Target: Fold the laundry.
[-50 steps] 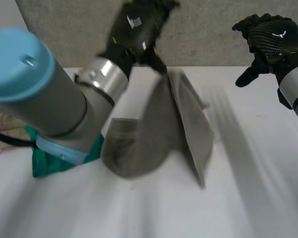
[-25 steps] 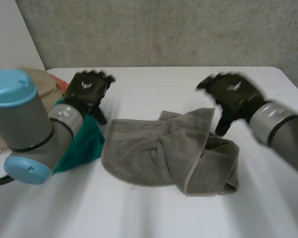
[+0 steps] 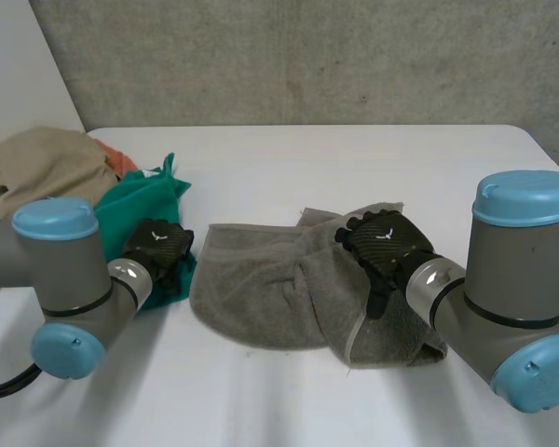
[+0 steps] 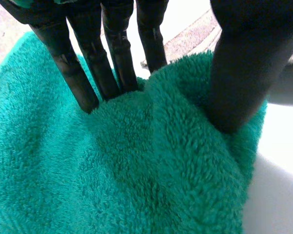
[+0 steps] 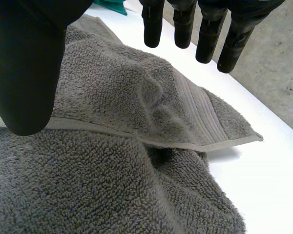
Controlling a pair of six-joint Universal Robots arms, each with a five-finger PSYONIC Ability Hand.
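Left hand (image 3: 158,253) has let go of the grey towel (image 3: 261,289) it was swinging up a second ago and landed on the green towel (image 4: 112,170). Its fingers (image 4: 115,58) and thumb are dug in either side of a ridge, pinching it. Right hand (image 3: 384,244) came down too and hovers relaxed and empty over the grey towel, which now lies twisted and bunched mid-counter (image 3: 279,158), so I'd say that fold isn't done. Can't see how much green sits under my left arm, or the grey towel's corner behind the right one. The beige pile (image 3: 37,168) is cut off.
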